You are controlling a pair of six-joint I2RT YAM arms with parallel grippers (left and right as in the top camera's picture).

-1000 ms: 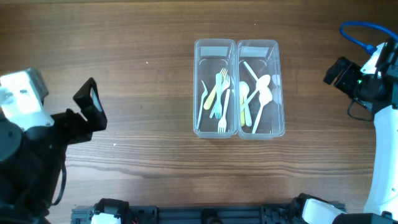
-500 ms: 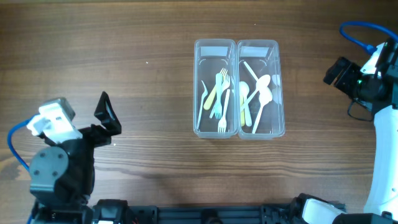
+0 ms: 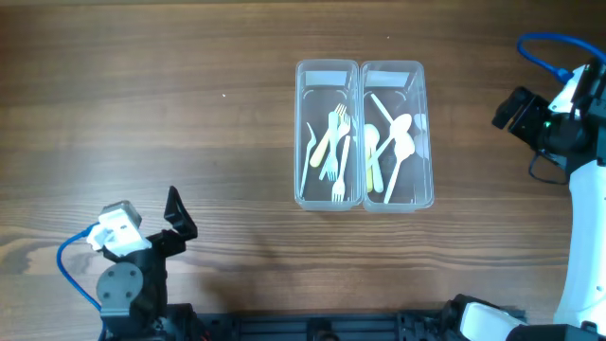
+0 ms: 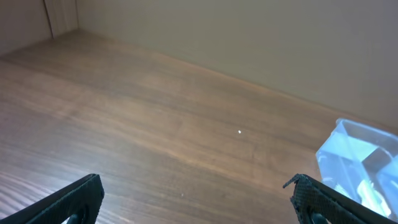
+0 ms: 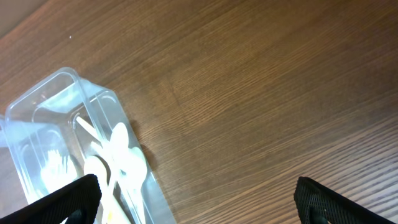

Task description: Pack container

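Fork container [image 3: 327, 80] and spoon container [image 3: 392, 78], both clear plastic, stand touching side by side on the wooden table [image 3: 189, 114], right of centre. One holds pastel forks [image 3: 331, 156], the other pale spoons [image 3: 400, 142]. Left gripper [image 3: 176, 216] is at the near left, well apart from both, jaws spread wide and empty. Right gripper [image 3: 509, 109] is at the right edge, near the spoon container, jaws likewise spread and empty. A blue cable [image 3: 542, 43] loops above the right arm.

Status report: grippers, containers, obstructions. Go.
Left gripper open, empty. Right gripper open, empty. Forks in left bin, spoons in right bin, side by side. No obstruction in view.
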